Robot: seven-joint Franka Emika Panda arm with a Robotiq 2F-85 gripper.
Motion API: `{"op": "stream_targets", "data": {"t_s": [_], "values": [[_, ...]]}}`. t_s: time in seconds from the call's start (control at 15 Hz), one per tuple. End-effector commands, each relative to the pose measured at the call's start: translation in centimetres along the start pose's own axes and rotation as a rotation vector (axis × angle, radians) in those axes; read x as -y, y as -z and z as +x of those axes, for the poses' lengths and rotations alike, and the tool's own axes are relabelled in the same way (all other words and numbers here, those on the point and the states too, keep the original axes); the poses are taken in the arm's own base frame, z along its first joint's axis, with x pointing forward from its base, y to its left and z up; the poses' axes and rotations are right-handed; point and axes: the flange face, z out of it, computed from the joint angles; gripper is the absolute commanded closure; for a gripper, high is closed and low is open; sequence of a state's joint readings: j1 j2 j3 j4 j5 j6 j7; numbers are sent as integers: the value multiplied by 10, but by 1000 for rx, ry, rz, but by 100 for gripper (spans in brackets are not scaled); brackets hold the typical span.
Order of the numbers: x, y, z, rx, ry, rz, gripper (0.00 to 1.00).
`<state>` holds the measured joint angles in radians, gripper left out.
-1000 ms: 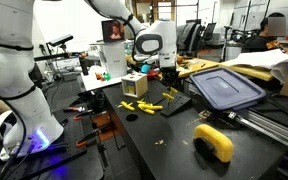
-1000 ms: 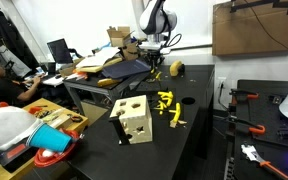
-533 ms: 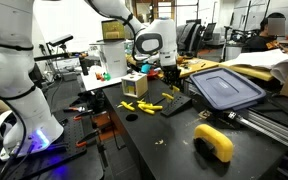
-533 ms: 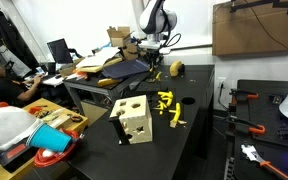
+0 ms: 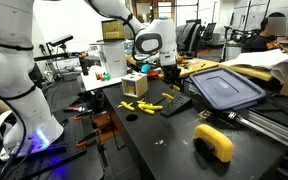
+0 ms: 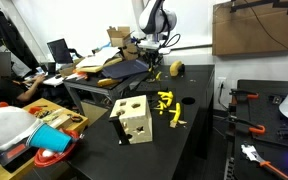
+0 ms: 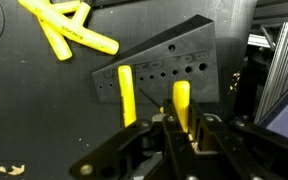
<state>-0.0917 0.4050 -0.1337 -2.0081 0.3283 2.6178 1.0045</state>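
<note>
In the wrist view my gripper [image 7: 181, 127] is shut on a yellow peg [image 7: 181, 98] that is held over a black wedge-shaped block [image 7: 169, 62] drilled with small holes. A second yellow peg [image 7: 127, 95] stands in the same block just to the left, apart from my fingers. Loose yellow pegs [image 7: 69, 30] lie on the black table beyond it. In both exterior views the gripper [image 5: 170, 82] [image 6: 154, 63] hangs low over the table, past the wooden box [image 5: 135, 85] [image 6: 134, 118].
More yellow pegs [image 5: 142, 106] [image 6: 167, 105] lie scattered between the box and the block. A dark bin lid [image 5: 224, 88] and a yellow curved object [image 5: 215, 142] sit to one side. Tools lie at the table edge [image 6: 246, 125].
</note>
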Motion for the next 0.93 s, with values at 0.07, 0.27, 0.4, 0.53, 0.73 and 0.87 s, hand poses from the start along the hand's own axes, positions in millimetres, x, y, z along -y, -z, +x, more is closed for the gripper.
{"op": "stream_targets", "data": {"t_s": [0.07, 0.27, 0.4, 0.53, 0.73, 0.87], "values": [[-2, 5, -4, 7, 9, 17, 96], [-3, 2, -5, 11, 8, 10, 96], [-4, -1, -6, 16, 9, 4, 96], [-4, -3, -7, 17, 8, 0, 96], [-6, -6, -6, 18, 6, -5, 96], [-7, -8, -6, 19, 4, -10, 96]]}}
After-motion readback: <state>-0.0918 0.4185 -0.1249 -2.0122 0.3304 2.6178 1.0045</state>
